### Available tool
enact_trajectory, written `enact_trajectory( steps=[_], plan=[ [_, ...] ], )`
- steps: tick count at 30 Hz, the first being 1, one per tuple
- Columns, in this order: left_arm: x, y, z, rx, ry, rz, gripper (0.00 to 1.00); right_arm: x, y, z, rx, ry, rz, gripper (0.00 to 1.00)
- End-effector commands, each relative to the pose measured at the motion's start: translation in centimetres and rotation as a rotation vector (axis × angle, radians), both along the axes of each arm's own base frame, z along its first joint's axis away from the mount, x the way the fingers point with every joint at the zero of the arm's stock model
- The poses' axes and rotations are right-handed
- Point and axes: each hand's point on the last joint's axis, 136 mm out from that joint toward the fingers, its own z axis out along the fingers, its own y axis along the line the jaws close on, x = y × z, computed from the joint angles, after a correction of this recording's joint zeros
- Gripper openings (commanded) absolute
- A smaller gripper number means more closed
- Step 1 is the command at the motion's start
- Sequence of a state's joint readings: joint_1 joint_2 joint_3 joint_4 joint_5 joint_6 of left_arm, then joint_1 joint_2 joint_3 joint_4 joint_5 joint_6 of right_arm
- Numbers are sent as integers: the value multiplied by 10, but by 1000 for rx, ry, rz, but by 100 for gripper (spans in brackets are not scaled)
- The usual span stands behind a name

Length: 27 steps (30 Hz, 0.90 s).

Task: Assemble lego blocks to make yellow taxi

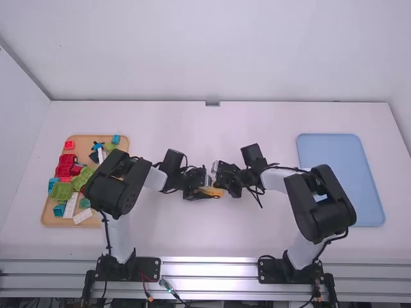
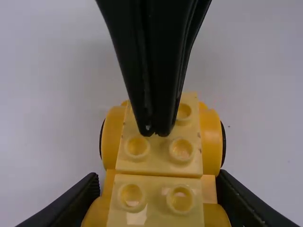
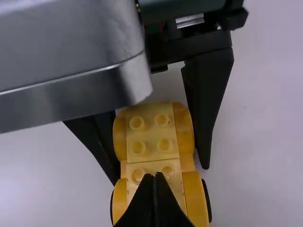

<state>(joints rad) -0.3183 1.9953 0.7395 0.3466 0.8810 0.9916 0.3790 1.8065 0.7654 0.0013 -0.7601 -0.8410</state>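
High view: yellow taxi body (image 1: pixel 214 191), one, lies mid-table (image 1: pixel 173 237), long axis left to right, left part gripped in the left gripper (image 2: pixel 158 177), right part beneath the closed right gripper (image 3: pixel 154 175).

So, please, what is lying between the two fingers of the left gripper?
The yellow block assembly lies there, between both fingers; the left wrist view shows this.
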Motion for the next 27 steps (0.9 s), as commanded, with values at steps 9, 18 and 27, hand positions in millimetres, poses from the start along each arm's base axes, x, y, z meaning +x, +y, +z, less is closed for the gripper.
enact_trajectory(
  steps=[9, 18, 27],
  plan=[
    [-7, 4, -9, 15, 36, 11, 37, 20, 9, 0, -7, -140, -25, 0],
    [5, -1, 0, -15, 30, 50, 35, 46, -9, 73, 167, -262, -75, 6],
    [18, -5, 9, -24, 7, 50, 42, 53, -54, 88, 81, -178, -279, 99]
  ],
)
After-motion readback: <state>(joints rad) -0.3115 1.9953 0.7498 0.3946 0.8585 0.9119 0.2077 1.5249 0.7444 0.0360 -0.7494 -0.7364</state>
